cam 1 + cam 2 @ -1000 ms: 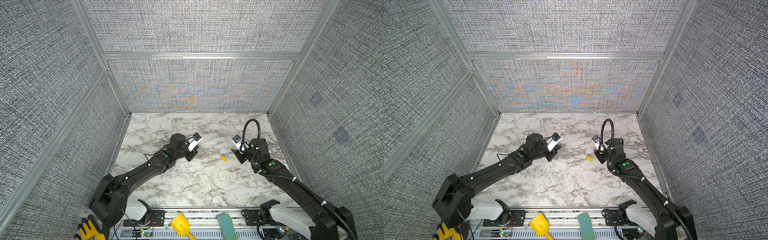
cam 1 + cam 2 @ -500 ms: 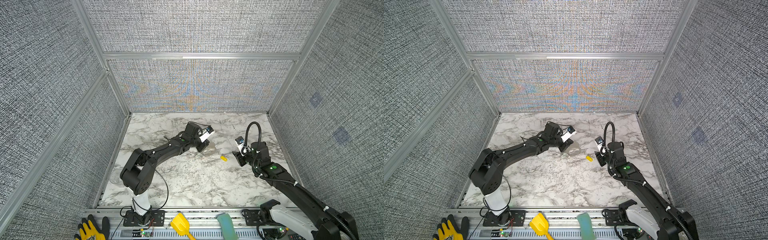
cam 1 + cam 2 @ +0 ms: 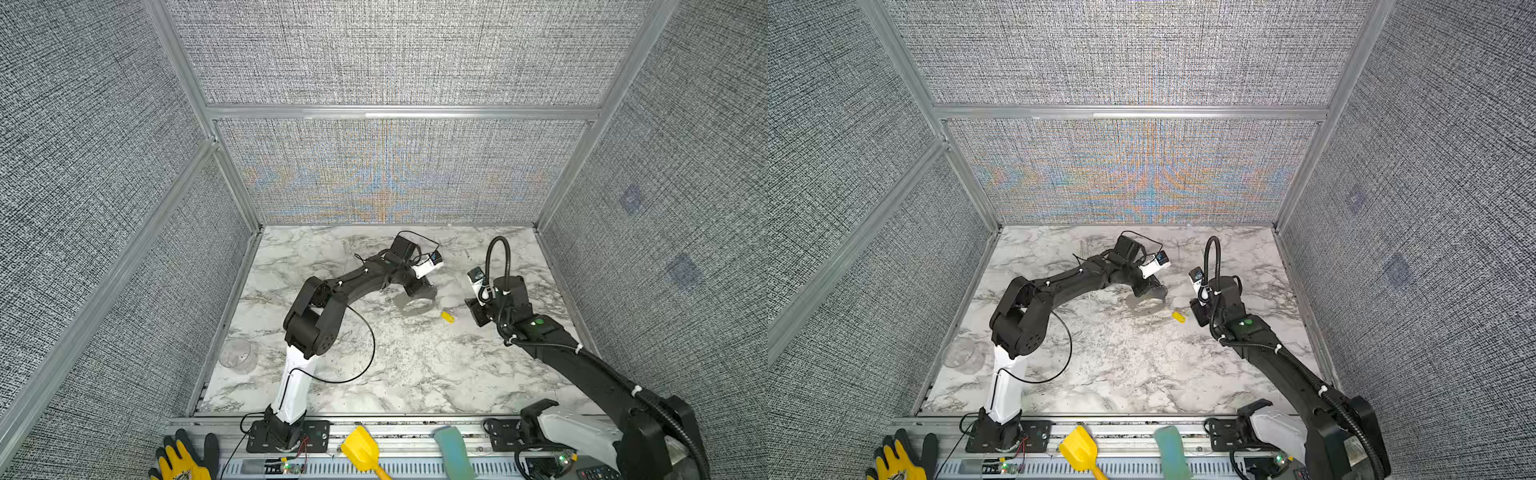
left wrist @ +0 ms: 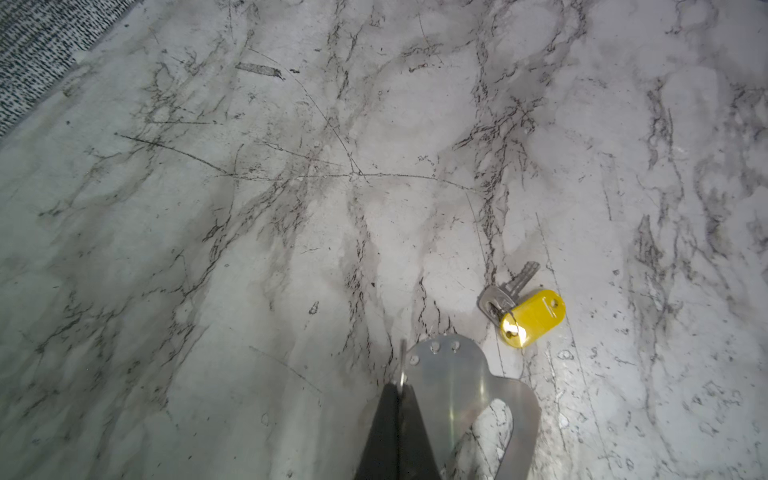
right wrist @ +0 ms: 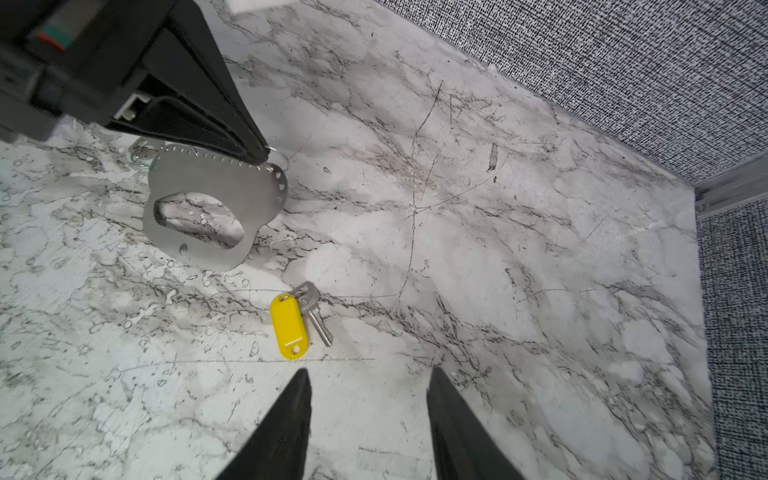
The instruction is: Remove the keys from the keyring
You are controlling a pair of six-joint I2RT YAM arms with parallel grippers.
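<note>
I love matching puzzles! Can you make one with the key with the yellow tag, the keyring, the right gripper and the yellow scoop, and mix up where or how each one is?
Things:
1. yellow-tagged key
2. keyring
3. right gripper
4. yellow scoop

Where or how:
A. on the front rail, off the table
B. held at its holed edge by the shut left gripper
C. fingers apart, nothing between them
D. lying loose on the marble table

Pairs: 1-D, 2-B, 3-C, 4-A
</note>
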